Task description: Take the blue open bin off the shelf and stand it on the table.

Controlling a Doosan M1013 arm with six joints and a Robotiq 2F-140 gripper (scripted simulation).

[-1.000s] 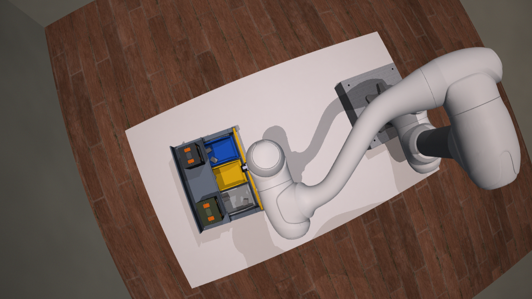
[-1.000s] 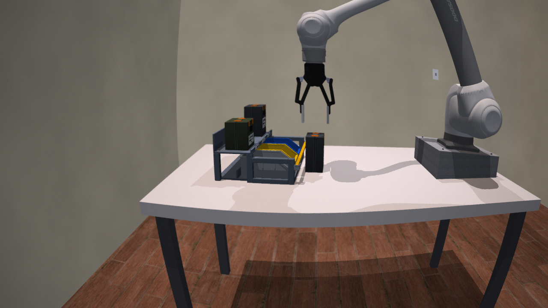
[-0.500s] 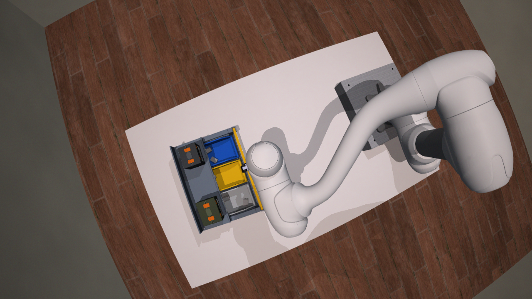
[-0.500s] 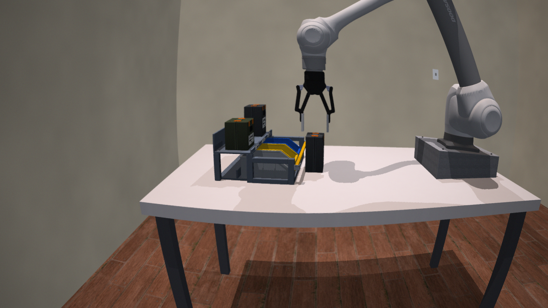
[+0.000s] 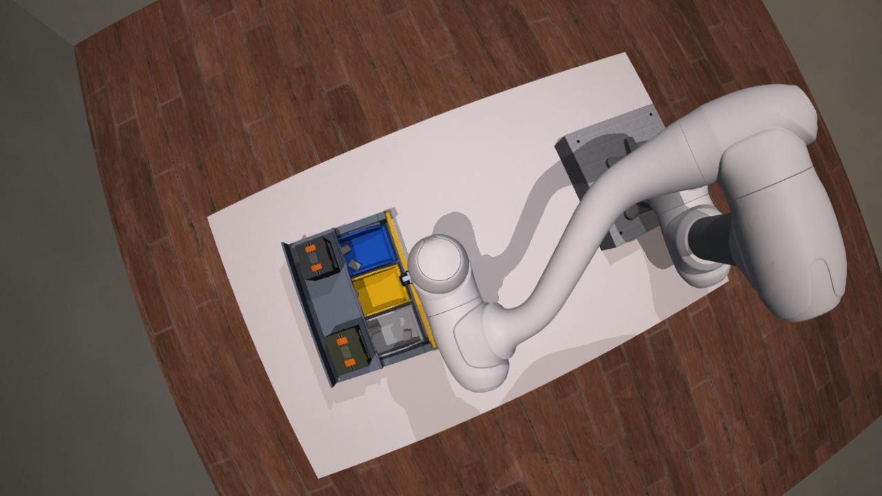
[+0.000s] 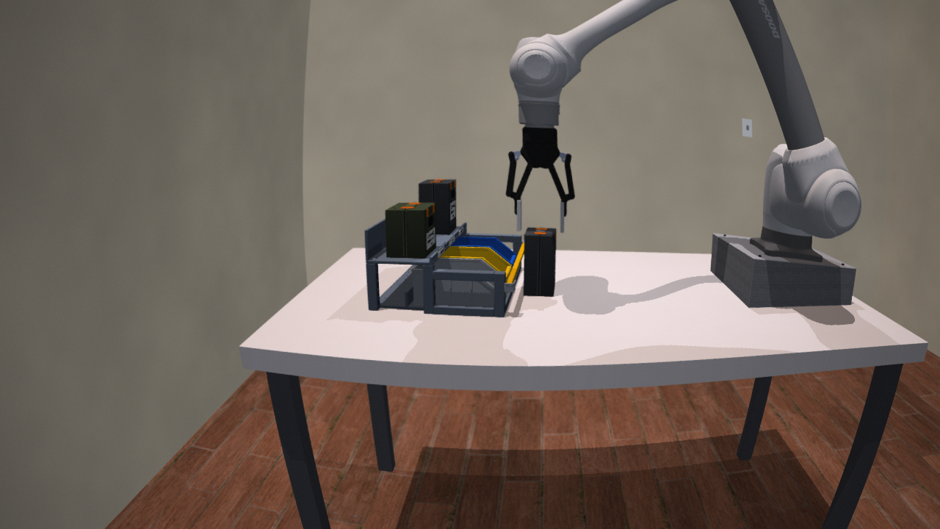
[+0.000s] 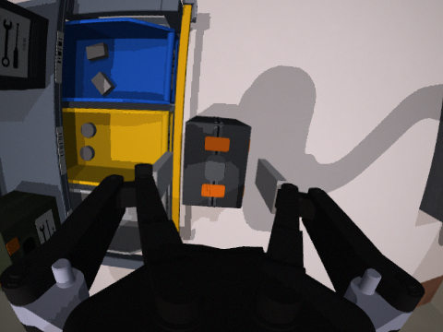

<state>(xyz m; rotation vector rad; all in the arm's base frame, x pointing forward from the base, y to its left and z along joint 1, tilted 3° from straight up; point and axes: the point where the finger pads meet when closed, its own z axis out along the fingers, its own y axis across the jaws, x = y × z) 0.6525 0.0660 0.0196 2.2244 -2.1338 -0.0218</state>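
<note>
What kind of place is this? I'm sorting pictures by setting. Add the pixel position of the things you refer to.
Probably a workshop or robot test room: a robot arm (image 5: 573,246) (image 6: 617,23), a rack (image 5: 335,303) (image 6: 465,309) of small parts bins, and toolboxes (image 5: 345,351) (image 6: 410,230) (image 7: 28,226).

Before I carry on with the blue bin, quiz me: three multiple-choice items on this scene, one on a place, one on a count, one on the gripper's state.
1. Which bin is in the middle of the row?
A) blue
B) yellow
C) clear grey

2. How many parts show in the blue bin?
A) two
B) four
C) five

3. How is the gripper?
A) shut on a case
B) fingertips pressed together
C) open, with nothing held

1: B, the yellow bin sits between the blue bin and the clear grey one.
2: A, the wrist view shows two grey blocks in it.
3: C, the fingers of the gripper stand apart above the black case, touching nothing.
</note>
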